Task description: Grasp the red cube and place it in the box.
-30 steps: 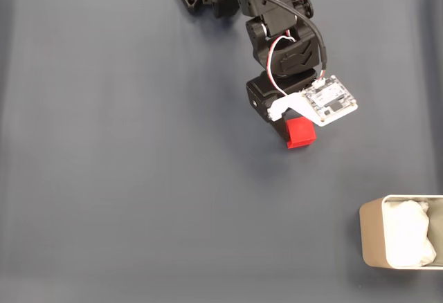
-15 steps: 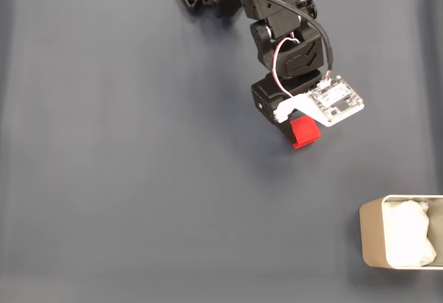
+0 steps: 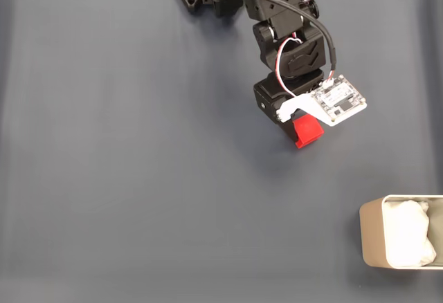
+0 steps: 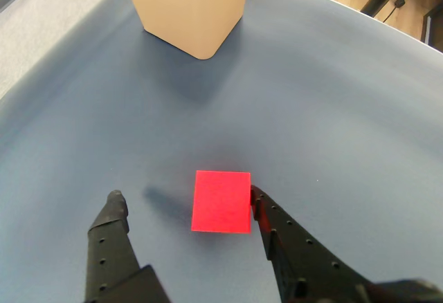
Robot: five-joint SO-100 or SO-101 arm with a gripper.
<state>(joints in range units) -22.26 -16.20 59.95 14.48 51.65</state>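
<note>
Gripper (image 4: 185, 198) fingers stand wide apart in the wrist view, black and studded with small holes; the right finger (image 4: 277, 227) touches the right edge of the red cube (image 4: 221, 201), while the left finger sits well clear of it, with bare table between. Nothing is clamped. The cube rests flat on the dark blue-grey table (image 3: 124, 178), casting a soft shadow toward 9 o'clock. From the cube, the beige box (image 4: 187, 5) stands at 12 o'clock in the wrist view, well apart. In the fixed view the black arm reaches down from the top edge, its white camera board (image 3: 336, 101) just above the red cube (image 3: 308, 132), and the box (image 3: 371, 237), holding white soft material, lies toward 4 o'clock at the frame's right edge
</note>
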